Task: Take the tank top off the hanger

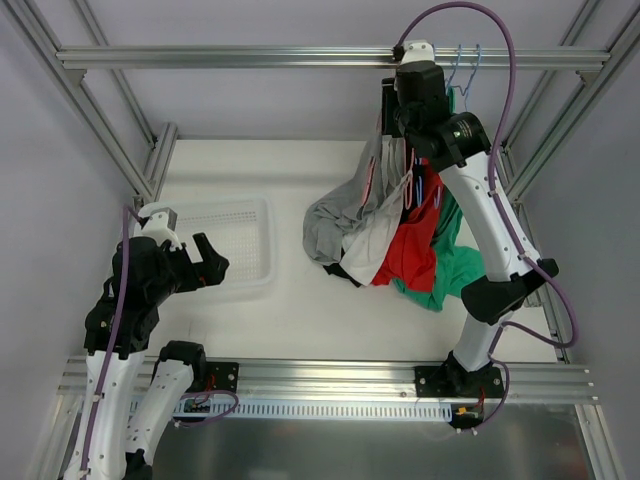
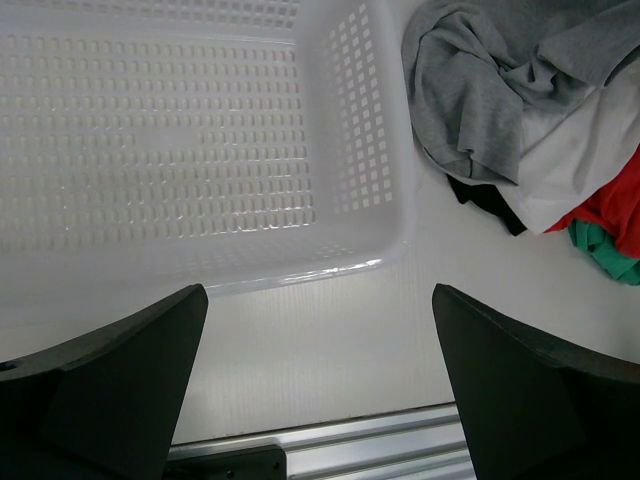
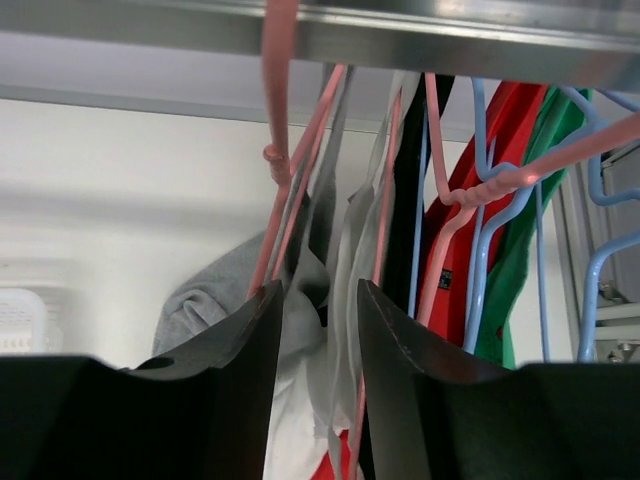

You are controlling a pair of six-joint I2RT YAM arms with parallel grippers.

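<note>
Waiting at left: your left gripper (image 1: 210,260) hangs well above the surface (image 1: 300,320) just in front of the basket (image 1: 262,215). Its jaws are spread wide with nothing between them.
Basket: white and perforated, set well apart from the clothes.
Tank top: the light grey tank top (image 1: 335,225) hangs from the rail (image 1: 250,57) at the left edge of the bunch. Its lower part lies slumped in folds on the surface.
Hanger: the pink hanger (image 3: 277,100) is hooked over the rail. Its wires run down into the grey cloth just left of your right gripper's fingers.
Right gripper: your right gripper (image 3: 320,300) sits close under the rail, jaws narrowly apart with grey and dark cloth between them. From this close view you cannot tell whether they have bitten, or on which layer.
Neighbours: the white top (image 1: 375,250), red top (image 1: 412,250), green garment (image 1: 445,275) and blue hangers (image 3: 480,260) are packed tight against it.
Risk, wrong layer: pinch the wrong cloth and you will probably drag the white top or a neighbouring hanger along.
Risk, wire caught: trap the pink wire with the strap and the hanger will likely lift off the rail, garment still on it.
Risk, sideways pull: the strap may snag on the hanger's shoulder and stretch.
</note>
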